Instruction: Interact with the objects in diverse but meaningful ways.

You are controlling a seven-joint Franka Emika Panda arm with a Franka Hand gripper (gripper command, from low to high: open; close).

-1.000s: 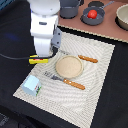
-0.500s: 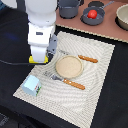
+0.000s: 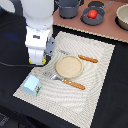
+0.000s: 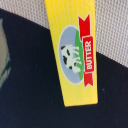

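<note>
fingers unseen; one yellow packet (image 4: pixel 72 47); one tomato (image 3: pixel 91 14)

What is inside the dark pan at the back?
A red tomato sits inside the dark grey frying pan. The tomato covers the pan floor under it, so anything beneath it cannot be seen. The rest of the inside looks bare.

Pincer: hidden behind the white arm body (image 3: pixel 39 37) in the exterior view; absent from the wrist view; jaw state could not be told
Yellow packet (image 4: pixel 72 52): cut off by the wrist picture's edge; blurred; only "BUTTER" was legible
Bowl (image 3: pixel 123 16): cropped at the exterior view's right
Pot (image 3: pixel 69 7): cropped by the upper edge
Fork (image 3: pixel 67 81): tines too small to tell
</note>
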